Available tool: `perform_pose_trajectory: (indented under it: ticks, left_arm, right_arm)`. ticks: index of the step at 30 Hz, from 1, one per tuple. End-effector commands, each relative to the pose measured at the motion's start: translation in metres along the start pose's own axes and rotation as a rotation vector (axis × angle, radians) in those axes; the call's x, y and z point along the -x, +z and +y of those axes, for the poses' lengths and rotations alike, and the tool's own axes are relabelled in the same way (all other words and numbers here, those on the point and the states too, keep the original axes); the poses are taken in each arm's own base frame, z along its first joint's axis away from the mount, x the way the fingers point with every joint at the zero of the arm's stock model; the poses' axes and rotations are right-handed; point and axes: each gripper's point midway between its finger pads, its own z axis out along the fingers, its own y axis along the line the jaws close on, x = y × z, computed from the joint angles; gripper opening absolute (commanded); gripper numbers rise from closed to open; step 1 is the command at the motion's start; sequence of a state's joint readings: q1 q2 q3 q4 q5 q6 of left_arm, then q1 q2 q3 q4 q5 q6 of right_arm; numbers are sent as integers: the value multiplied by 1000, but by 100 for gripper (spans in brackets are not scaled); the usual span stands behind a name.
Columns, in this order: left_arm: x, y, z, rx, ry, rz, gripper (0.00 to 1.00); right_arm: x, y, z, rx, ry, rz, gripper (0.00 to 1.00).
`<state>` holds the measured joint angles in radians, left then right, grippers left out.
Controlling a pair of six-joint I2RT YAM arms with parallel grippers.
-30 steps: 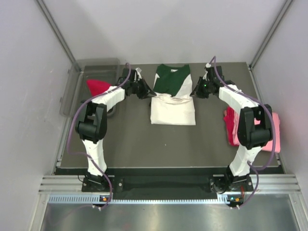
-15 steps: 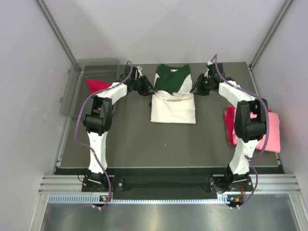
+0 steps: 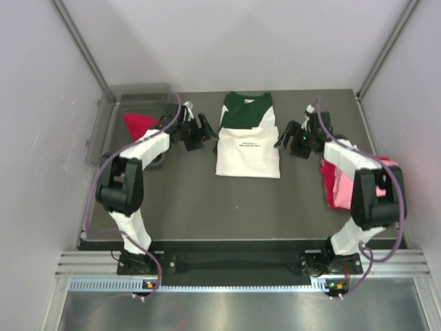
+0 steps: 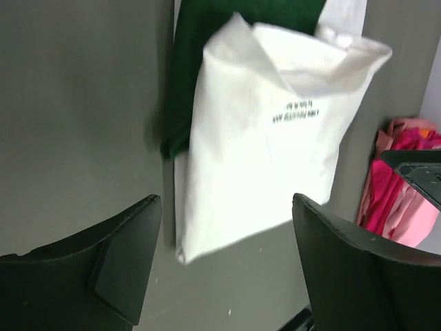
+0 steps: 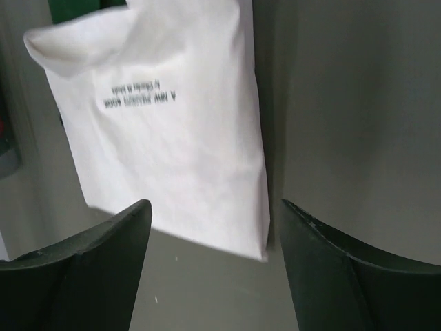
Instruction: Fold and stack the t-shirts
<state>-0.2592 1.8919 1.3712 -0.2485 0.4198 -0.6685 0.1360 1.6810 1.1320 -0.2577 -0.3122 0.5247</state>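
At ten o'clock, rigid clear bin (image 3: 114, 103) holding crumpled red t-shirt (image 3: 140, 124); left claw (image 3: 202, 131) spread wide, empty; at twelve, soft white t-shirt (image 3: 248, 153) folded rectangular, green-topped; right claw (image 3: 286, 133) agape, empty; at three, rumpled pink and red t-shirts (image 3: 336, 185).

Bright, even, diffuse light, soft shadows beside the white t-shirt (image 4: 262, 158), wrist views slightly motion-blurred

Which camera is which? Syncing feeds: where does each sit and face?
Top external: above, behind the arms, facing down; left gripper and right gripper flank the white-and-green t-shirt.
Left wrist: faces across that t-shirt toward the pink and red shirts; own fingers.
Right wrist: faces the t-shirt; own fingers.
All share its black print.
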Motion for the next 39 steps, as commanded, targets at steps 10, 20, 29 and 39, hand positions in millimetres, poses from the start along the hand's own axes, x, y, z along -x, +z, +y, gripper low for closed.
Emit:
perform_pose_trajectory:
  ticks: [10, 20, 29, 39]
  left_arm:
    - [-76, -57, 26, 31, 105, -14, 72]
    - [-103, -41, 37, -8, 91, 3, 65]
    - [-106, -20, 30, -54, 61, 58, 60]
    - [-121, 5, 34, -21, 71, 113, 57]
  right_arm:
    - [-71, -32, -23, 52, -32, -8, 61]
    - [-91, -18, -36, 43, -25, 21, 53]
    - [-101, 2, -37, 50, -20, 72, 49]
    - [-110, 20, -36, 48, -43, 110, 29]
